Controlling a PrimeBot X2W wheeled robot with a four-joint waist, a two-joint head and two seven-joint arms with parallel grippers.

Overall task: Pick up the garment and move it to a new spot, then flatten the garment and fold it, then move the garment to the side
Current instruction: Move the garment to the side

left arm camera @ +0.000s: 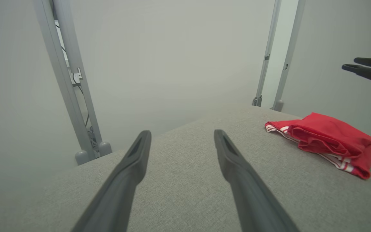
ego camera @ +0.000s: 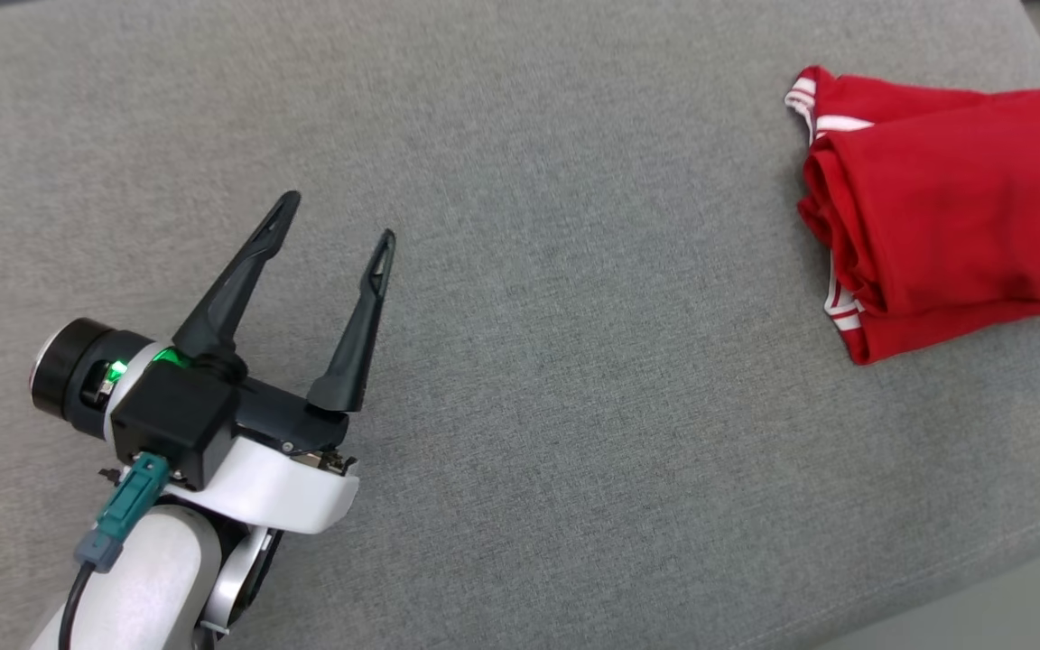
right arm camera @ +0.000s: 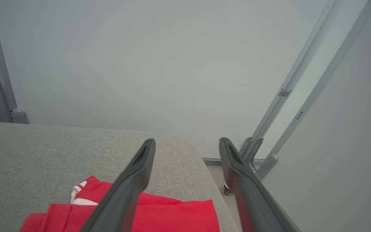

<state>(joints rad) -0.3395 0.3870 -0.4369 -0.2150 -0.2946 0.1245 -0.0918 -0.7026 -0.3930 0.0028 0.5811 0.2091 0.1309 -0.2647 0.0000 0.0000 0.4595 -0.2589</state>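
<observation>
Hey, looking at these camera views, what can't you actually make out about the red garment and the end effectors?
- Head view: the garment runs off the right edge, so its full outline is cut off.
- Right wrist view: the bottom edge and the right end effector hide most of the garment.
- Left wrist view: the right end effector is cut off by the right edge just past its fingertips.
- All views: the folded layers hide what kind of garment it is.
</observation>
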